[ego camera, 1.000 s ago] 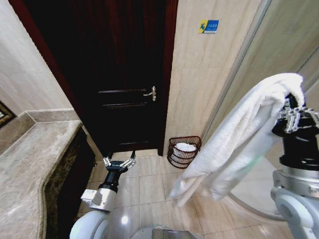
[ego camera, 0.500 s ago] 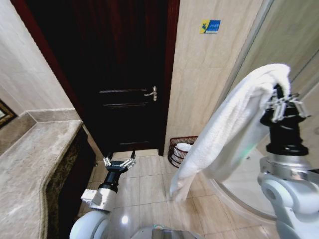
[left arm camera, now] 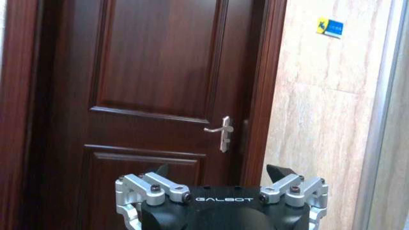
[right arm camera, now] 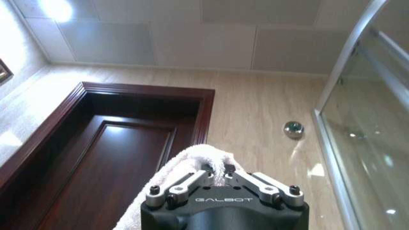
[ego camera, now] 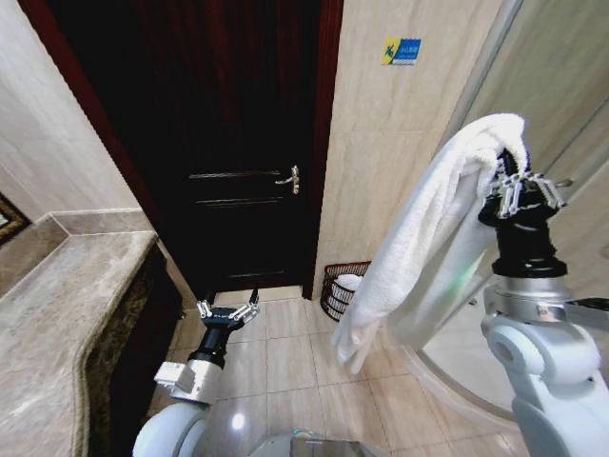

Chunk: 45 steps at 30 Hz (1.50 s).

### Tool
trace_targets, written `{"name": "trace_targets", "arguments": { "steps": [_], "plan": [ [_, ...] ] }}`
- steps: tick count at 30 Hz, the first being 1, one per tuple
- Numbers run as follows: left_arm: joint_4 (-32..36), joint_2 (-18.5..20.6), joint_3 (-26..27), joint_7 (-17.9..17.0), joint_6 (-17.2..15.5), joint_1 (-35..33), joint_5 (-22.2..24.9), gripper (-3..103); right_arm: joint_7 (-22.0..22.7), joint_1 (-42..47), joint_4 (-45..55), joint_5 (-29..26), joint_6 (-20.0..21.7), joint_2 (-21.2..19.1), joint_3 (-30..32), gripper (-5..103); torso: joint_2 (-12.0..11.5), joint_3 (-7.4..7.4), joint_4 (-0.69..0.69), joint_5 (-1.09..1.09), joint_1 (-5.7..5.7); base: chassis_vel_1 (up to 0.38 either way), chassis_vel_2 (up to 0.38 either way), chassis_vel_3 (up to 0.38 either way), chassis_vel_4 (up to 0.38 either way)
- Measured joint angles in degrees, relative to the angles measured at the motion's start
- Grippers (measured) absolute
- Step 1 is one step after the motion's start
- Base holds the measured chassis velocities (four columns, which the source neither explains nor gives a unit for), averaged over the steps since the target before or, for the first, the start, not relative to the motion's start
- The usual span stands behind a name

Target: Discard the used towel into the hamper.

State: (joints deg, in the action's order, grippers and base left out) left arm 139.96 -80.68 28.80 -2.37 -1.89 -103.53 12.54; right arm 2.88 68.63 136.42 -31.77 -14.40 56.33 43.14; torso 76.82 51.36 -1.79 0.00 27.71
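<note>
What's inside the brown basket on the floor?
Something white lies inside the hamper, maybe cloth. The towel hanging from the right gripper covers the hamper's right side, so the rest is hidden.

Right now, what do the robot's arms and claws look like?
Both arms are smooth, rounded white shells with black wrist sections. The left gripper and right gripper have silver metal linkage fingers with screws and dark tips. Each black wrist carries white "GALBOT" lettering.
</note>
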Motion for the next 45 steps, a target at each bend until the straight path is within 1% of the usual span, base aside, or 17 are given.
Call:
{"name": "trace_targets", "arguments": {
  "steps": [1,2,4,6,8,9,10,12,14,15,17,26,28,29,35,38,45],
  "plan": [
    [0.0,0.0,0.0,0.0,0.0,0.0,0.0,100,0.0,-0.5,-0.4,0.0,-0.1,-0.1,-0.4,3,0.0,0.00,0.00,-0.03,0.00,-0.172,0.190,0.161,-0.192],
    [0.0,0.0,0.0,0.0,0.0,0.0,0.0,100,-0.1,-1.0,-0.7,-0.1,-0.1,-0.2,-0.7,3,0.0,0.01,-0.03,0.03,0.02,-0.190,0.190,0.161,-0.191],
    [0.0,0.0,0.0,0.0,0.0,0.0,0.0,100,-0.1,-1.4,-1.0,-0.1,-0.1,-0.2,-0.9,3,0.0,0.01,-0.01,0.04,0.03,-0.190,0.205,0.200,-0.191],
    [0.0,0.0,0.0,0.0,0.0,0.0,0.0,100,-0.1,-1.9,-1.4,-0.2,-0.3,-0.4,-1.1,3,0.0,0.00,-0.01,-0.04,0.02,-0.245,0.215,0.218,-0.211],
    [0.0,0.0,0.0,0.0,0.0,0.0,0.0,100,-0.1,-2.0,-1.4,-0.2,-0.4,-0.5,-1.2,3,0.0,0.01,-0.01,-0.01,0.03,-0.253,0.232,0.254,-0.208],
    [0.0,0.0,0.0,0.0,0.0,0.0,0.0,100,0.0,-2.1,-1.5,-0.3,-0.4,-0.6,-1.3,3,0.0,0.01,-0.02,0.06,0.02,-0.265,0.232,0.267,-0.264],
    [0.0,0.0,0.0,0.0,0.0,0.0,0.0,100,0.0,-2.5,-1.4,-0.8,-0.7,-0.8,-1.3,3,0.0,0.01,0.00,0.00,0.02,-0.285,0.267,0.267,-0.264],
    [0.0,0.0,0.0,0.0,0.0,0.0,0.0,100,-0.7,-3.1,-1.2,-1.4,-1.5,-1.3,-0.9,3,0.0,0.01,0.00,-0.04,0.04,-0.285,0.250,0.265,-0.264],
    [0.0,0.0,0.0,0.0,0.0,0.0,0.0,100,-2.7,-3.7,-1.4,-1.9,-2.0,-1.9,0.8,3,0.0,0.03,0.00,0.02,0.08,-0.194,0.245,0.197,-0.208],
    [0.0,0.0,0.0,0.0,0.0,0.0,0.0,100,-2.7,-3.7,-1.4,-1.9,-2.0,-1.9,0.8,3,0.0,0.03,0.00,0.02,0.08,-0.169,0.239,0.197,-0.180],
    [0.0,0.0,0.0,0.0,0.0,0.0,0.0,100,-3.2,-5.2,-3.0,-2.7,-2.0,-2.6,1.0,3,0.0,0.03,-0.03,0.00,0.09,-0.121,0.163,0.076,-0.116],
    [0.0,0.0,0.0,0.0,0.0,0.0,0.0,100,-4.6,-13.1,-13.7,-2.8,-3.9,-5.7,-0.5,3,0.0,-0.02,0.00,-0.01,-0.05,0.016,-0.018,-0.018,0.017],
    [0.0,0.0,0.0,0.0,0.0,0.0,0.0,100,-4.6,-14.1,-15.0,-2.7,-4.5,-6.0,-1.1,3,0.0,-0.02,0.01,0.00,-0.05,0.058,-0.052,-0.057,0.048],
    [0.0,0.0,0.0,0.0,0.0,0.0,0.0,100,-4.0,-15.1,-16.6,-2.5,-5.5,-6.1,-2.1,3,0.0,-0.01,-0.01,0.01,-0.04,0.000,0.000,0.000,0.000],
    [0.0,0.0,0.0,0.0,0.0,0.0,0.0,100,-3.3,-17.0,-19.1,-2.5,-5.9,-6.2,-3.3,3,0.0,0.01,-0.01,0.03,0.03,0.000,0.000,0.000,0.000],
    [0.0,0.0,0.0,0.0,0.0,0.0,0.0,100,-3.1,-21.6,-21.6,-3.0,-6.1,-7.8,-5.0,3,0.0,0.01,0.00,0.00,0.03,0.000,0.000,0.000,0.000],
    [0.0,0.0,0.0,0.0,0.0,0.0,0.0,100,-3.0,-32.1,-28.0,-3.4,-5.1,-8.5,-7.9,3,0.0,0.01,-0.01,0.00,0.02,0.000,0.000,0.000,0.000]
  ]
}}
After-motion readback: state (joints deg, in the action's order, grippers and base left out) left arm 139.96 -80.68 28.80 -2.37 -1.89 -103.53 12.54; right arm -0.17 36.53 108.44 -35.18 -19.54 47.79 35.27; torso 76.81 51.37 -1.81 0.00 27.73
